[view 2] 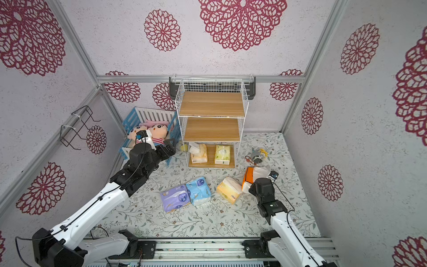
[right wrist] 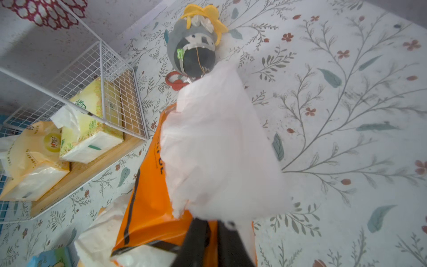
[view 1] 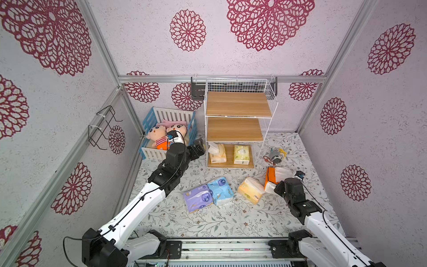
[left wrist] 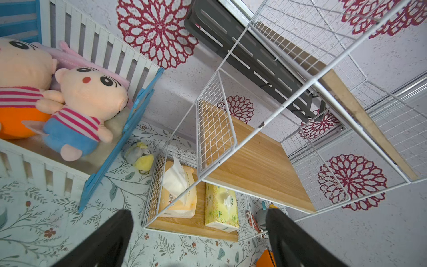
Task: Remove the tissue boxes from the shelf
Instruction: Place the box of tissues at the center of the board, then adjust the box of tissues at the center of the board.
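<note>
My right gripper [right wrist: 213,225] is hovering, jaws narrow, over the orange pack [right wrist: 147,203], which is lying on the mat [view 1: 208,222] off the right front corner of the shelf [view 1: 238,104]. Its white tissue [right wrist: 219,143] is draping my fingertips; I cannot tell whether I am pinching it. My left gripper [left wrist: 197,213] is gaping wide, holding nothing, facing the bottom tier, where the cream pack [view 1: 218,154] and green pack [view 1: 241,154] are sitting side by side. The purple pack [view 1: 198,200], blue pack [view 1: 220,190] and yellow pack [view 1: 250,190] are lying on the mat
</note>
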`<state>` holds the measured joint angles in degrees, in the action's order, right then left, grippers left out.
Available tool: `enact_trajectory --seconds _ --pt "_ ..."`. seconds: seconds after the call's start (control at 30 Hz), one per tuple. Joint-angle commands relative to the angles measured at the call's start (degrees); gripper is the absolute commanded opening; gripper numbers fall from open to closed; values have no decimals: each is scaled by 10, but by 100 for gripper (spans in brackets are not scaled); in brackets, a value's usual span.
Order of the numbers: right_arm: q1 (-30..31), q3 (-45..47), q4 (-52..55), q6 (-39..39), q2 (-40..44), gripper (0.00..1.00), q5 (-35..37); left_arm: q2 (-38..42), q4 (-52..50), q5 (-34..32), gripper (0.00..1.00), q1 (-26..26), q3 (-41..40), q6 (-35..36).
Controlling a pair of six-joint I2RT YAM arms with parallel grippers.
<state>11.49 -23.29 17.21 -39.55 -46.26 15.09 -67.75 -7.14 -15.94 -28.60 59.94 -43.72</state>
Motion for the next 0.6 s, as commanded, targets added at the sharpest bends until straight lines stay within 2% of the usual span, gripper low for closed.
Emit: enact_trajectory --seconds 0.0,0.07,0.13,0.43,0.57 --pt "-1 -10 32 -4 19 47 -15 7 15 3 97 4 -3 -9" --pt "-1 -20 44 -4 28 61 -13 9 13 5 97 4 0 -13" --pt "-1 -37 54 -4 33 68 -8 12 12 11 97 4 1 -18" --pt "0 -159 112 58 1 69 5 29 0 21 97 3 -1 -35" --pt "0 -167 111 60 -6 63 -57 31 2 20 97 3 -7 -42"
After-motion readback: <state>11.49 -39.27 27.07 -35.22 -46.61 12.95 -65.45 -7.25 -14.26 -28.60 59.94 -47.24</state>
